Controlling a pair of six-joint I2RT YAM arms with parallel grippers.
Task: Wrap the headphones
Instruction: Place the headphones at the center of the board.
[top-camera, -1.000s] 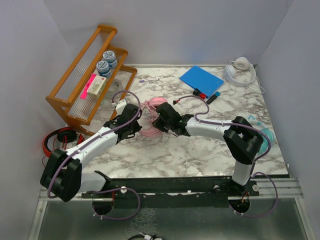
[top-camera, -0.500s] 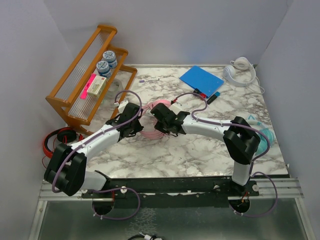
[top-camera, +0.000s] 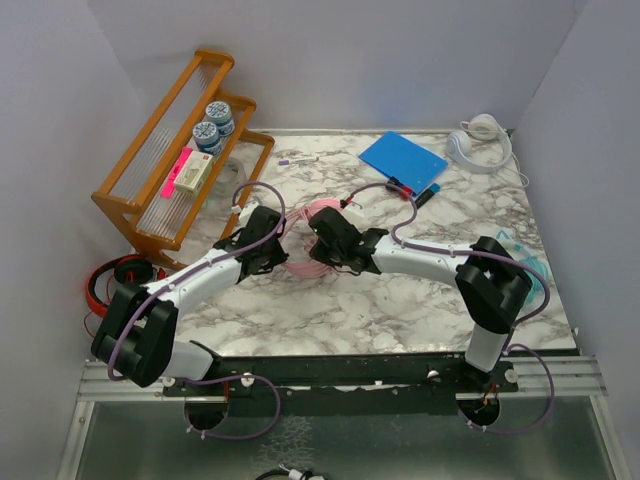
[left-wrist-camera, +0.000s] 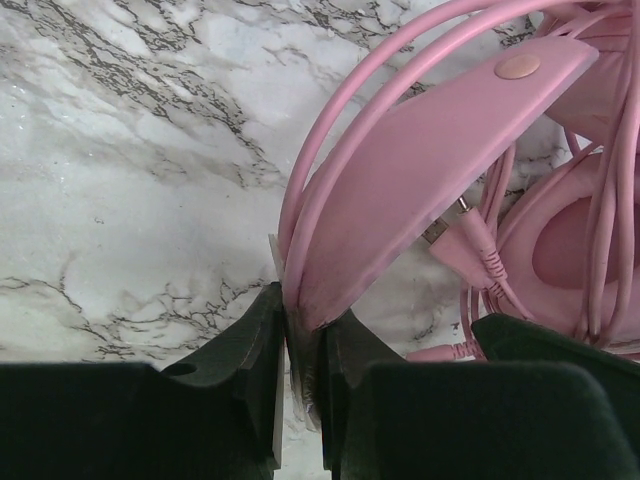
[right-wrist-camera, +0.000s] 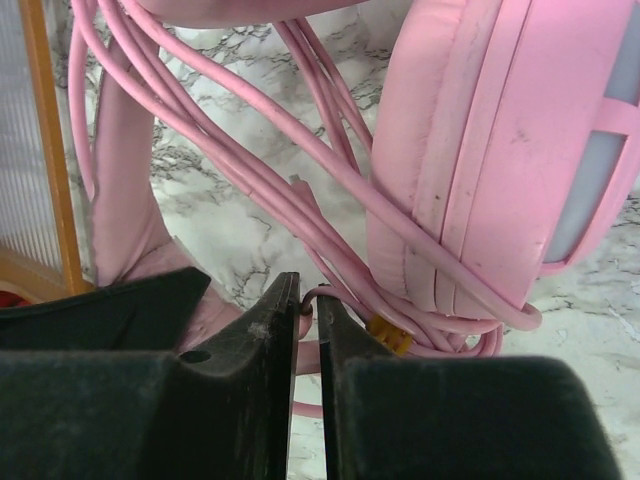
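Note:
The pink headphones (top-camera: 300, 264) lie mid-table between my two grippers, their long pink cable (right-wrist-camera: 250, 170) looped in several strands around the headband and past an ear cup (right-wrist-camera: 520, 150). My left gripper (top-camera: 279, 243) (left-wrist-camera: 303, 330) is shut on the pink headband (left-wrist-camera: 420, 170) near its end. From the right, my right gripper (top-camera: 319, 244) (right-wrist-camera: 308, 300) is shut on a thin loop of the cable beside the ear cup. A white pair (top-camera: 478, 142) rests at the back right corner. A teal pair (top-camera: 531, 266) sits at the right edge, partly hidden by my right arm.
A wooden rack (top-camera: 185, 150) with tins and a pink-and-white box stands at the back left. A blue notebook (top-camera: 402, 160) and a pen (top-camera: 298, 160) lie at the back. A red-and-black pair (top-camera: 118, 275) lies off the table's left edge.
Both grippers and the pink headphones have stayed about where they were. The left arm's elbow has swung a little. Both grips stay closed.

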